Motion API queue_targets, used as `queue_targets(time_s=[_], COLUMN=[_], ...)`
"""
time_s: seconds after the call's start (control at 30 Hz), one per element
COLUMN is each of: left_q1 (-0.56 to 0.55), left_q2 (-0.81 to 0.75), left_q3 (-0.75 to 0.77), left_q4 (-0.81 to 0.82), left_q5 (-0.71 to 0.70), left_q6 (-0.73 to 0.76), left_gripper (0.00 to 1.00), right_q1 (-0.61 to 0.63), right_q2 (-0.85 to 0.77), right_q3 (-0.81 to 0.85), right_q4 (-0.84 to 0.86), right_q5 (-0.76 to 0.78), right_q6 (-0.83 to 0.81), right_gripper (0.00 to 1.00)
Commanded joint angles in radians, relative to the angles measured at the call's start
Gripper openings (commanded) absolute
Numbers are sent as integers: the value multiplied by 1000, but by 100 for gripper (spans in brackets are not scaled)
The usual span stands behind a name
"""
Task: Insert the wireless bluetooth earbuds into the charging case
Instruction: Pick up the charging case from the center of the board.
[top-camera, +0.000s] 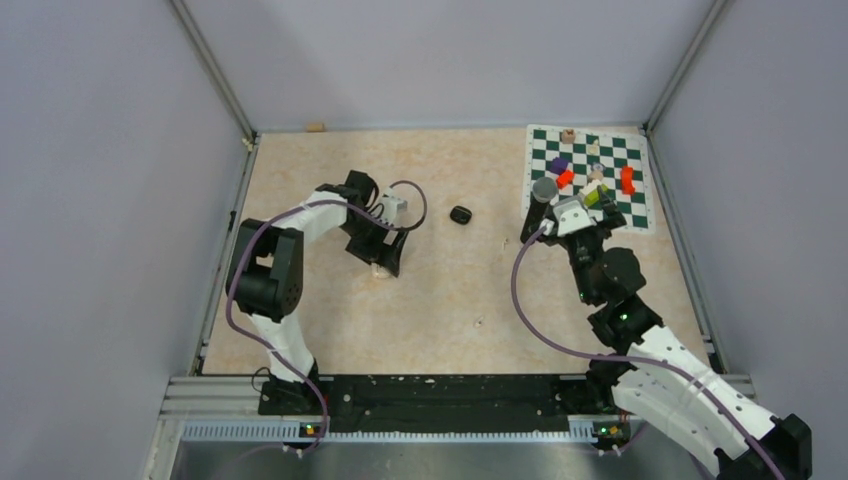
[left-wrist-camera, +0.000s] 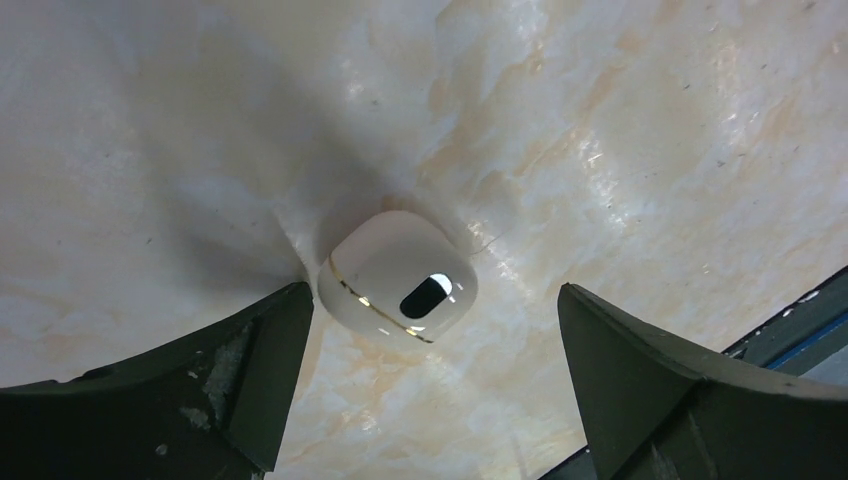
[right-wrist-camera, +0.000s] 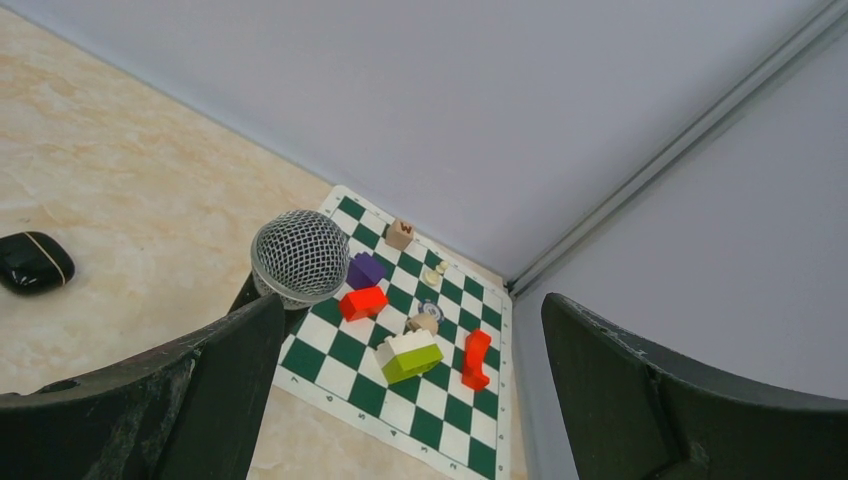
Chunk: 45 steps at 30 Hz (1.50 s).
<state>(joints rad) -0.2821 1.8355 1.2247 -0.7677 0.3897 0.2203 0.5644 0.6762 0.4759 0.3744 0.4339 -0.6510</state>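
Observation:
A closed white charging case (left-wrist-camera: 398, 283) with a gold seam and a black oval lies on the marbled table, just ahead of my open left gripper (left-wrist-camera: 435, 300) and close to its left finger. From above, that gripper (top-camera: 385, 260) hangs over the case (top-camera: 381, 270). A closed black case (top-camera: 460, 215) lies mid-table, also seen as the black case (right-wrist-camera: 30, 262) in the right wrist view. Two tiny whitish pieces that look like earbuds (right-wrist-camera: 434, 273) rest on the bare table. My right gripper (right-wrist-camera: 412, 305) is open and holds nothing.
A microphone (right-wrist-camera: 300, 258) with a mesh head lies by the chessboard's left edge, beside my right gripper's left finger. On the chessboard (top-camera: 640, 215) sit red, purple and green-white blocks (right-wrist-camera: 410, 356) and a poker chip. Grey walls enclose the table.

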Motion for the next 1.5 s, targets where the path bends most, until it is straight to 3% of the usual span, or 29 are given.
queue_targets(time_s=[0.0, 0.17, 0.37, 0.57, 0.77, 0.9, 1.3, 1.47], left_q1=[-37, -77, -117, -156, -138, -131, -130, -130], left_q2=[51, 96, 134, 89, -112, -164, -70, -42], left_q3=[45, 120, 201, 234, 177, 140, 27, 22], left_q4=[-23, -57, -125, -187, -88, -56, -5, -3], left_q5=[79, 81, 180, 230, 91, -34, -201, -186], left_q6=[36, 82, 115, 183, 171, 112, 8, 1], left_gripper=[99, 99, 99, 99, 99, 99, 99, 99], right_q1=[-12, -12, -12, -14, -14, -14, -13, -13], right_q2=[1, 6, 4, 3, -3, -1, -3, -4], right_q3=[-1, -2, -4, -5, -5, -3, 3, 3], right_q4=[37, 41, 44, 41, 34, 30, 19, 18], right_q5=[-9, -8, -4, -7, -16, -21, -18, -19], right_q6=[8, 4, 1, 2, 6, 10, 16, 16], right_gripper=[98, 99, 98, 98, 98, 98, 98, 98])
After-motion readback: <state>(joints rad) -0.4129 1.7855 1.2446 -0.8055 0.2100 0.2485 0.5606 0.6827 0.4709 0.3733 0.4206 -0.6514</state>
